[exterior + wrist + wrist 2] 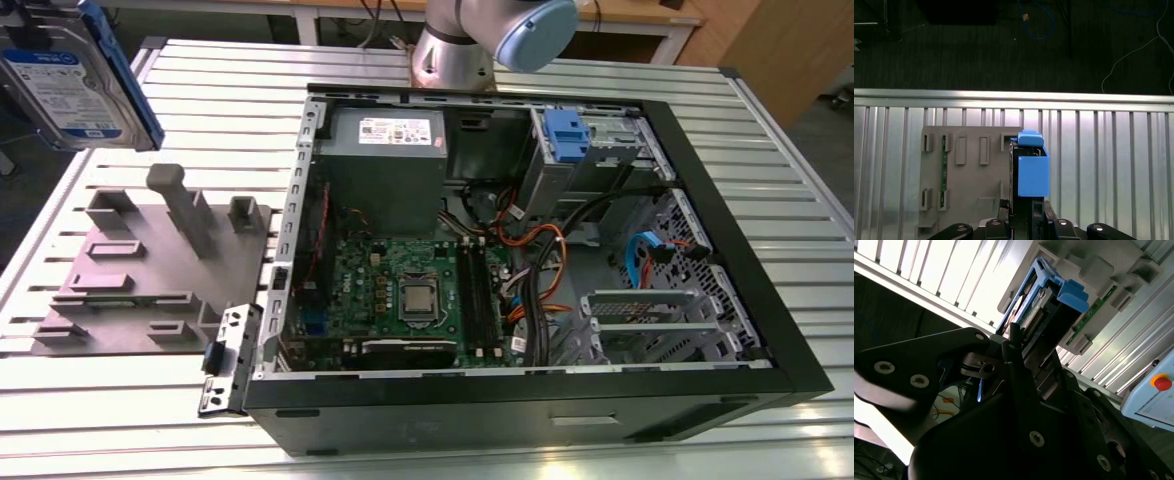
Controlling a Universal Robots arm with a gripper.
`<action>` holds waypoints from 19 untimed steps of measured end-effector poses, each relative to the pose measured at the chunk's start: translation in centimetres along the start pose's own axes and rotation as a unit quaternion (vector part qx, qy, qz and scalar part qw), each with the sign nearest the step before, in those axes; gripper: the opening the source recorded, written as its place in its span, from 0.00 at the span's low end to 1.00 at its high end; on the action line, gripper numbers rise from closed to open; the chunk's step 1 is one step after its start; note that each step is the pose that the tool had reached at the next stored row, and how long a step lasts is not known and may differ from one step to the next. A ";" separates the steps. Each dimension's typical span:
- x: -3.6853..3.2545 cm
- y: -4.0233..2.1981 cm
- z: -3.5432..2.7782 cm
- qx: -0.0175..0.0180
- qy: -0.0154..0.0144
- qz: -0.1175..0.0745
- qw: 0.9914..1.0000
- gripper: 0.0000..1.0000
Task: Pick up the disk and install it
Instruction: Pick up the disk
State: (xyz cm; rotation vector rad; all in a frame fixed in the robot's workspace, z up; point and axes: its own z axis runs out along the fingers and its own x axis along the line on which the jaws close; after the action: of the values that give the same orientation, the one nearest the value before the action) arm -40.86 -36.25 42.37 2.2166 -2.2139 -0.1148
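Disk (67, 75) hangs high at the exterior view's left, above the grey fixture (120, 300), apparently raised to clear the open computer case (787, 340); in the second wrist view the gripper (1015, 345) clamps it firmly; in the first wrist view it stands edge-on over the fixture.

There is one disk (67, 85), at ten o'clock from the one open computer case (534, 420); one grey tray (134, 265) at its nine o'clock; one slatted table (801, 200); one robot arm (461, 50).
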 end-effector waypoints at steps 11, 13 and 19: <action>-0.13 0.02 -0.33 0.000 0.000 0.000 1.000 0.35; -0.16 0.02 -0.40 0.000 0.000 0.000 1.000 0.35; -0.26 0.04 -0.60 0.000 0.000 0.000 1.000 0.35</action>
State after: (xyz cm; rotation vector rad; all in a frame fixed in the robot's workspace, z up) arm -40.87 -36.02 42.98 2.2168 -2.2140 -0.1153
